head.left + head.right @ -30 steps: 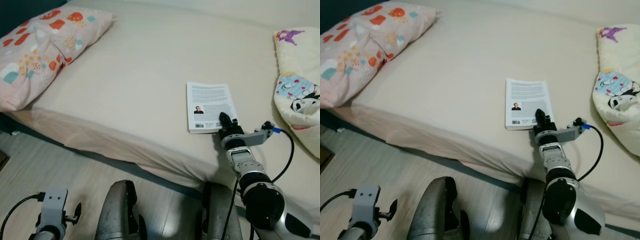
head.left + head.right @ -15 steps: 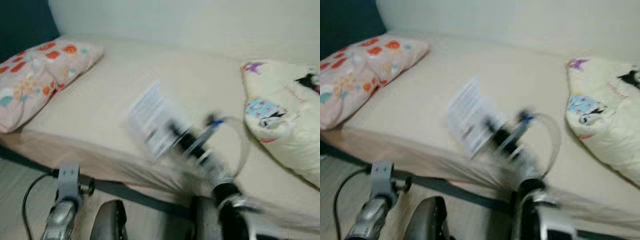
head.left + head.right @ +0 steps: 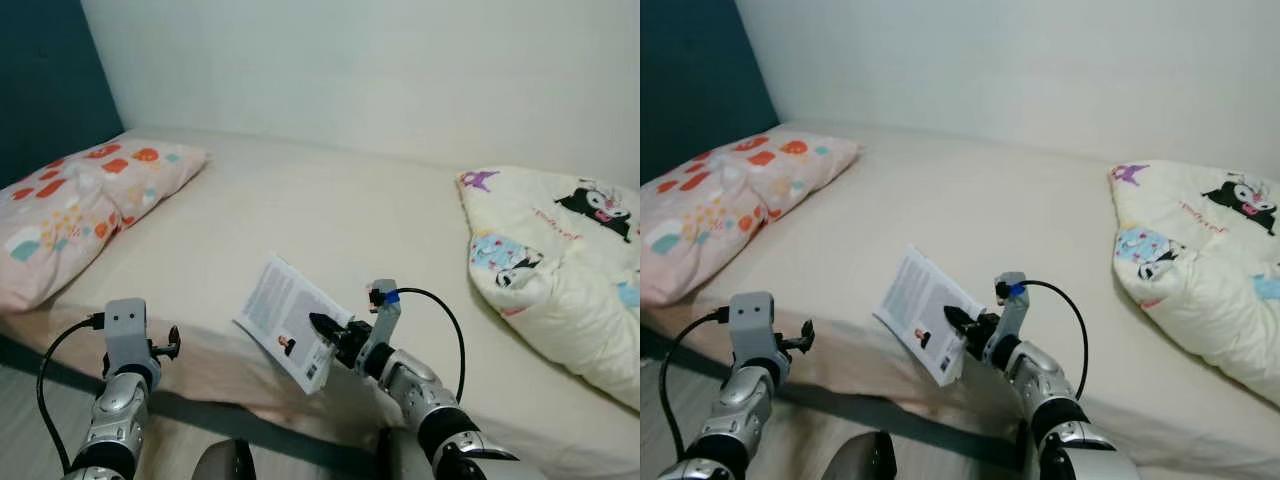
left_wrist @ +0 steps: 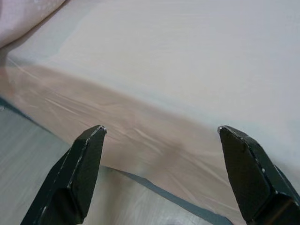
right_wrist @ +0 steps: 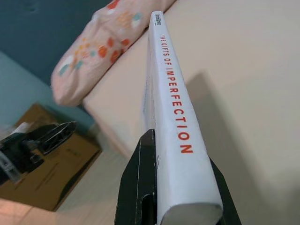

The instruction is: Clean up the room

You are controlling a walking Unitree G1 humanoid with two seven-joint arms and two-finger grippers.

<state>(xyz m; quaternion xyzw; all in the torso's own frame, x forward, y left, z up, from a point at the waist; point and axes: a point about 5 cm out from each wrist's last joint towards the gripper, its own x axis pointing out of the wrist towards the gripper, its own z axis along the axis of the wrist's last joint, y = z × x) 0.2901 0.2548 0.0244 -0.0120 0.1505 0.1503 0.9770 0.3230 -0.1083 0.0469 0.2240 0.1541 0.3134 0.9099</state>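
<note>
Now book off bed, seemingly.

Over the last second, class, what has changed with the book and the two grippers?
The right gripper, shut on the book, has lifted it off the bed; it now hangs tilted near the bed's edge. The left gripper remains open and empty. The pillow hasn't moved.

The thin white paperback book with small print and a little portrait on its back cover no longer lies flat on the beige bed sheet; it is now lifted clear, tilted, clamped at its lower corner by the right gripper. The left gripper sits higher than before, fingers apart, beside the mattress edge.
</note>
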